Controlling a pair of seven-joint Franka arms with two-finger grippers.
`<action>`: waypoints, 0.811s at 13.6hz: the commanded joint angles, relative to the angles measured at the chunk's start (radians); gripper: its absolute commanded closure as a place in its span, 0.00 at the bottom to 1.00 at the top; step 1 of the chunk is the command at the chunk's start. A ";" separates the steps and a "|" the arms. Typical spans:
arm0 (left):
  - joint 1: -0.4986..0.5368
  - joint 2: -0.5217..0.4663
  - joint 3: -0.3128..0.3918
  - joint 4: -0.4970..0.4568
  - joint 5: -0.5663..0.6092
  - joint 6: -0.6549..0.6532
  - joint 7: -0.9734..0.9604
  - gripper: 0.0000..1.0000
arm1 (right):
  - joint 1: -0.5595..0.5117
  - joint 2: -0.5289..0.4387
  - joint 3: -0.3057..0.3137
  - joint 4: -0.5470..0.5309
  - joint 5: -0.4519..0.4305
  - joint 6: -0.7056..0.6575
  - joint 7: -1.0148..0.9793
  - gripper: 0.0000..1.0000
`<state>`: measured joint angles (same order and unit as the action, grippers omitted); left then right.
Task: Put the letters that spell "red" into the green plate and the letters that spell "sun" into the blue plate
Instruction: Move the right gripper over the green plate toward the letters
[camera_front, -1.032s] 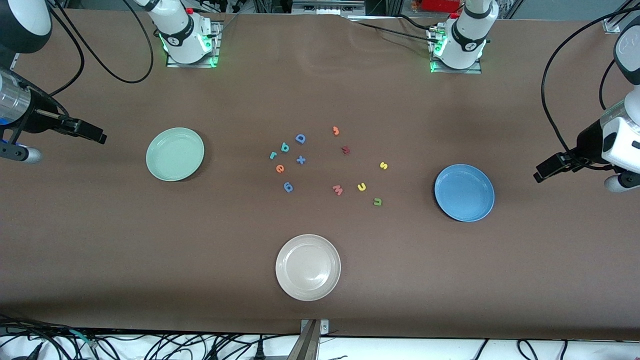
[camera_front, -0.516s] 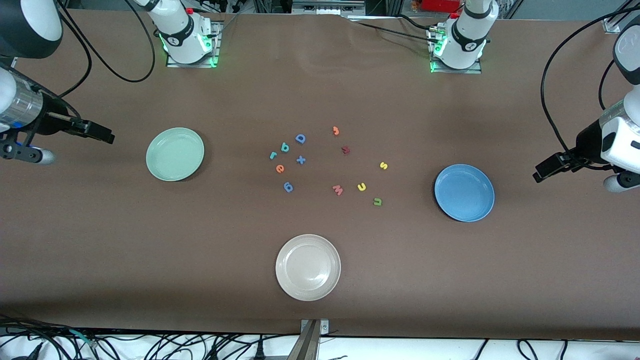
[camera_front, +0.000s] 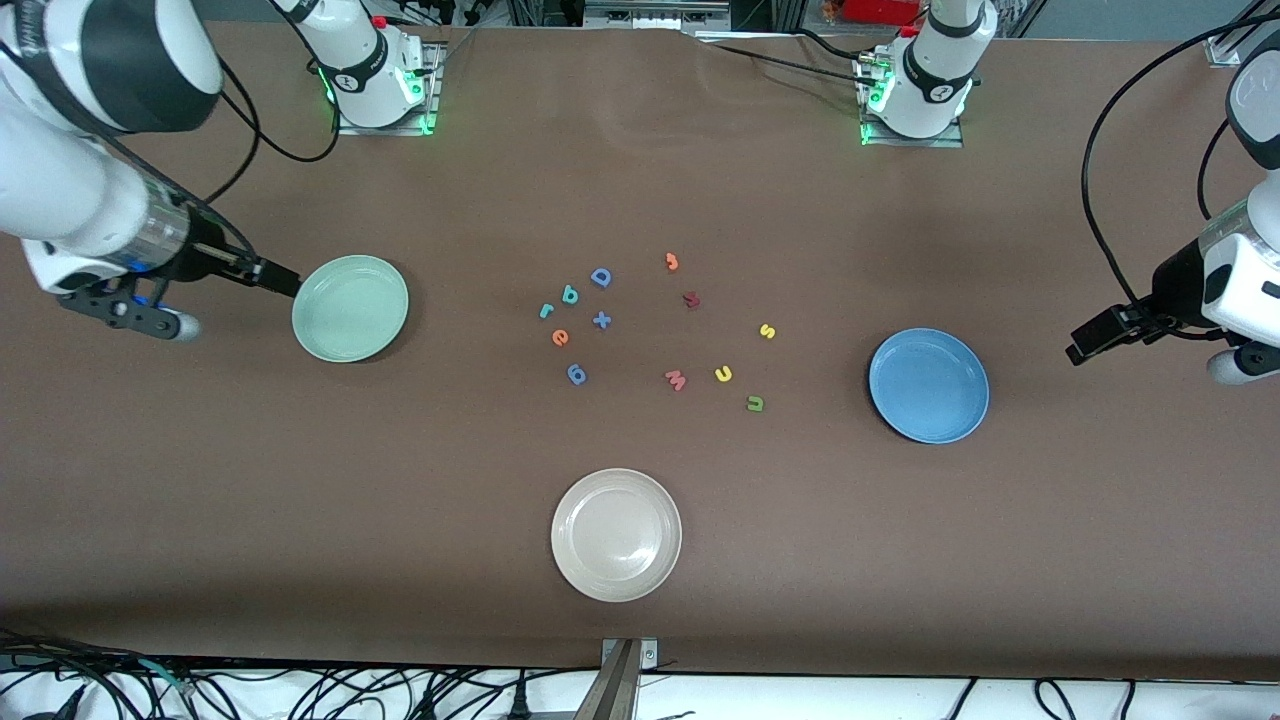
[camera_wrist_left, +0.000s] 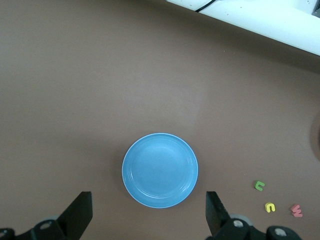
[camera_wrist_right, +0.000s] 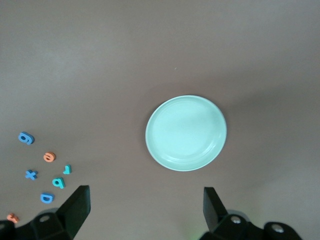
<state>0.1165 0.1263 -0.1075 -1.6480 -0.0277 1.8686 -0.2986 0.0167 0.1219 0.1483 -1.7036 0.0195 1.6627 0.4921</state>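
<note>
Front view: high, across the table, facing both bases, whole table seen. Left wrist view: looks down on the blue plate (camera_wrist_left: 160, 170), shared with front (camera_front: 929, 386). Right wrist view: down on the green plate (camera_wrist_right: 186, 133), likewise shared (camera_front: 350, 308).

I'm looking down on a wide table (camera_front: 640, 560) covered in a matte brown sheet, evenly lit with soft shadows. Along its near edge runs a white floor strip tangled with black cables (camera_front: 300, 695). At the far edge sits cluttered equipment, hard to identify.
</note>
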 joint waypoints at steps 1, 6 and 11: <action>-0.004 -0.005 0.002 0.008 0.015 -0.012 0.000 0.00 | -0.006 0.005 0.069 -0.053 0.013 0.051 0.115 0.00; -0.006 -0.004 0.002 0.007 0.017 -0.012 -0.002 0.00 | -0.006 0.083 0.224 -0.116 0.013 0.172 0.328 0.00; -0.004 -0.004 0.002 0.007 0.015 -0.012 -0.002 0.00 | -0.006 0.093 0.338 -0.312 0.013 0.414 0.480 0.01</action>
<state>0.1165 0.1263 -0.1075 -1.6475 -0.0277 1.8684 -0.2986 0.0208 0.2381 0.4413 -1.9266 0.0235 1.9823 0.9129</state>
